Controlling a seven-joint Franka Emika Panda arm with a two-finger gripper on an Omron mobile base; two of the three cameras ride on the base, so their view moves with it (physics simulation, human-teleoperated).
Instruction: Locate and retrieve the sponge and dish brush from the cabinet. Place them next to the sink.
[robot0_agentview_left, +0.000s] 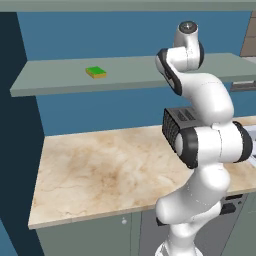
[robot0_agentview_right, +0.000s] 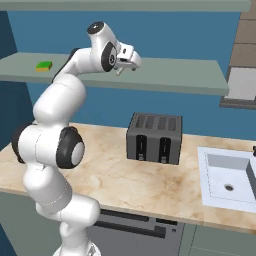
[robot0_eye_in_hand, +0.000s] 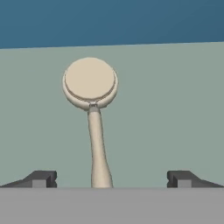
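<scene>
While the tool gapes wide, the dish brush lies centred between its tips.

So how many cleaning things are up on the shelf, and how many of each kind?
Sponge: 1
Dish brush: 1
Total: 2, both lying on the shelf.
</scene>
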